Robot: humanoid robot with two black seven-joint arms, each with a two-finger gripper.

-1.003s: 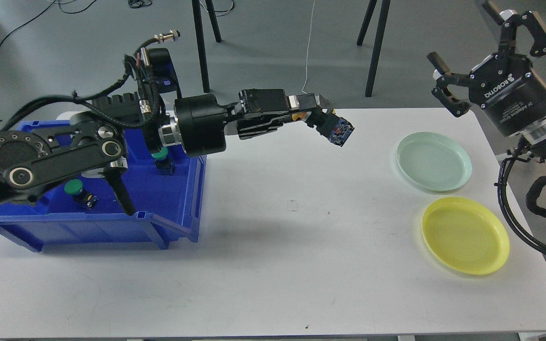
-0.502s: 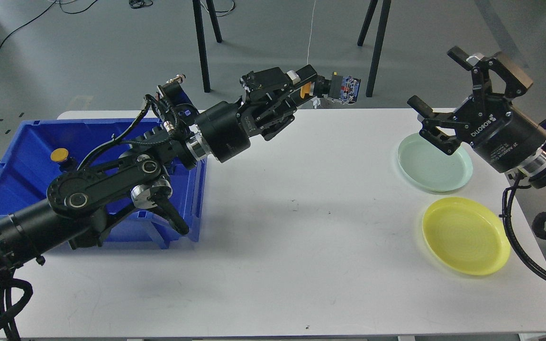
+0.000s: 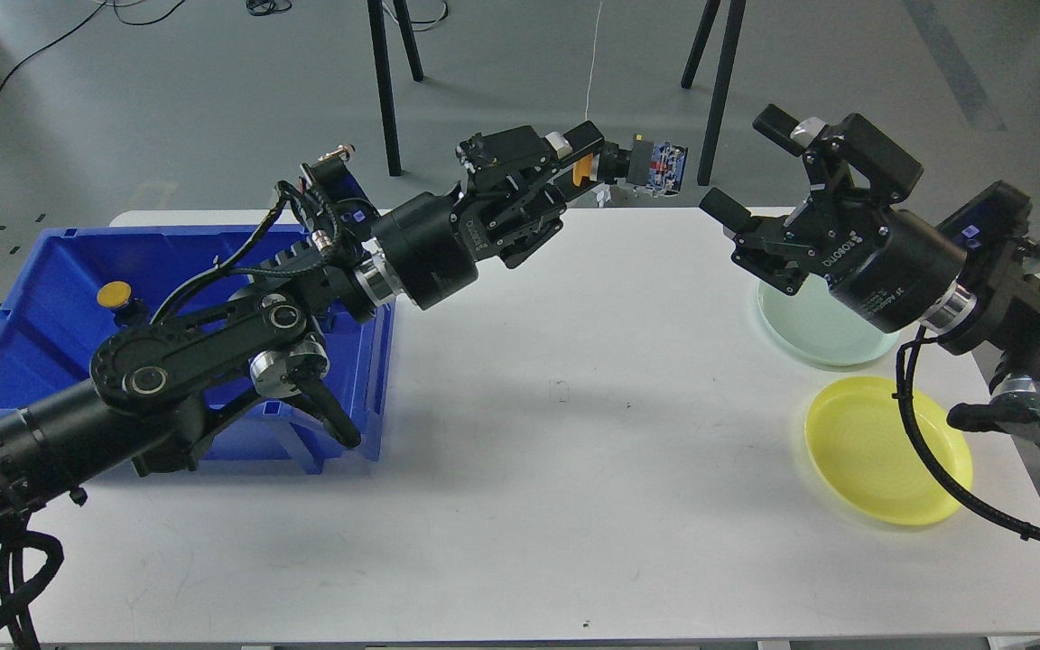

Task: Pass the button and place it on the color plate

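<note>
My left gripper (image 3: pixel 615 165) is shut on a push button (image 3: pixel 658 168), held high above the table's far edge with its blue terminal end pointing right; its cap looks yellow. My right gripper (image 3: pixel 750 167) is open and empty, fingers spread, pointing left toward the button with a small gap between them. A pale green plate (image 3: pixel 831 332) lies at the right, partly hidden under my right arm. A yellow plate (image 3: pixel 881 456) lies nearer, in front of it.
A blue bin (image 3: pixel 41 298) stands at the left with a yellow-capped button (image 3: pixel 114 295) inside; my left arm covers much of it. Black stand legs (image 3: pixel 382 86) rise behind the white table (image 3: pixel 574 469).
My right arm has swung left and down toward the held button, gripper still open. My left gripper first turned the button and moved it back, then held still.
</note>
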